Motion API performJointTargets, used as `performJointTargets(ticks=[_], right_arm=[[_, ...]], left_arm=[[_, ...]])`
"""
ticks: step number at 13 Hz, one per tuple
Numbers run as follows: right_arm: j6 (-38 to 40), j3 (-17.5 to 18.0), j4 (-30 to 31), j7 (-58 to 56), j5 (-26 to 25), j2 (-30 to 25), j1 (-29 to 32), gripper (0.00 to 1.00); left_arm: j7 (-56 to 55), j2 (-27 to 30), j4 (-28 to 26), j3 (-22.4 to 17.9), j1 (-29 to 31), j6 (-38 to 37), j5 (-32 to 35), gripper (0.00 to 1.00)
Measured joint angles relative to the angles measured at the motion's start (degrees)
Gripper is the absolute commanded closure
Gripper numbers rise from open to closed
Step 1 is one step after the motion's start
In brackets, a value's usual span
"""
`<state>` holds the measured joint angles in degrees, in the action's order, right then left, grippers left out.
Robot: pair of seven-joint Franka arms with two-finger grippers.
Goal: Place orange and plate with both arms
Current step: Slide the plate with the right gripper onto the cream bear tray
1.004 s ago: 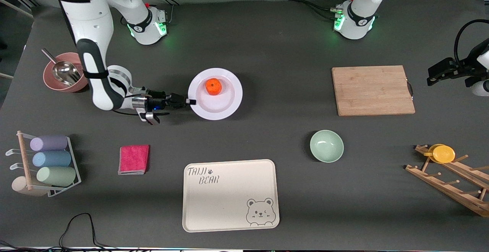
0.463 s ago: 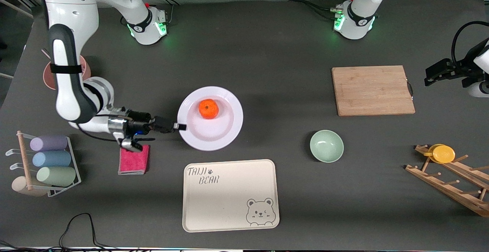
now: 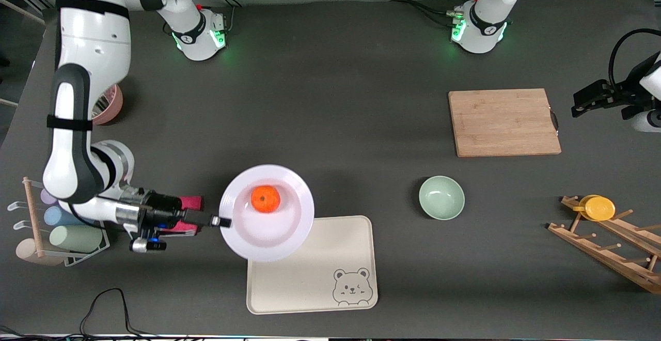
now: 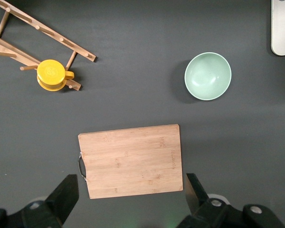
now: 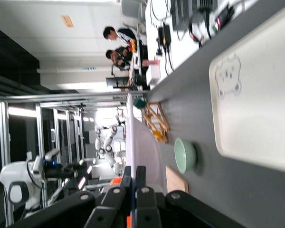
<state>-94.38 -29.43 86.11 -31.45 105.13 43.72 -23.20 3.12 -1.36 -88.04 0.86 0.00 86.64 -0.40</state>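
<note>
The plate (image 3: 267,213), glossy white with a lilac tint, is held level in the air over the beige bear tray's (image 3: 330,274) corner toward the right arm's end, with the small bright orange (image 3: 265,198) sitting on it. The right gripper (image 3: 222,221) is clamped on the plate's rim. The left gripper (image 4: 130,197) waits with fingers spread wide, high over the wooden cutting board (image 3: 503,122).

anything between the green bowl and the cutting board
Nothing: bare dark tabletop separates the mint-green bowl from the wooden cutting board, as the front and left wrist views show.
</note>
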Motion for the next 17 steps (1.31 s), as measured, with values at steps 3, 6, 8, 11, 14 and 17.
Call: performJointTargets(ticks=[3, 6, 8, 11, 14, 17], right_arm=[[-0.6, 0.1, -13.5, 3.8, 5.5, 11.1, 1.8, 1.00], [-6.2, 3.4, -24.0, 5.2, 7.6, 20.1, 3.7, 1.00], [-7.1, 6.7, -27.1, 4.8, 7.7, 23.6, 5.0, 1.00], [-9.1, 7.7, -28.6, 1.8, 7.8, 26.4, 5.4, 1.00], [-13.1, 8.5, -29.1, -2.4, 7.9, 28.0, 5.5, 1.00], [-16.1, 10.2, -30.2, -5.8, 7.9, 29.8, 5.7, 1.00]], left_arm=[[0.0, -0.1, -0.2, 0.0, 0.0, 0.1, -0.1, 0.00], [0.0, -0.1, -2.0, -0.1, 0.0, 2.0, -0.1, 0.00], [0.0, -0.1, -2.3, -0.1, 0.0, 2.3, -0.1, 0.00], [-2.8, 0.0, -2.3, -0.1, -0.1, 2.4, -0.2, 0.00], [-5.0, 0.1, -2.1, 0.0, -0.4, 2.9, -0.2, 0.00], [-5.1, 0.1, -2.0, 0.0, -0.5, 3.3, -0.2, 0.00]])
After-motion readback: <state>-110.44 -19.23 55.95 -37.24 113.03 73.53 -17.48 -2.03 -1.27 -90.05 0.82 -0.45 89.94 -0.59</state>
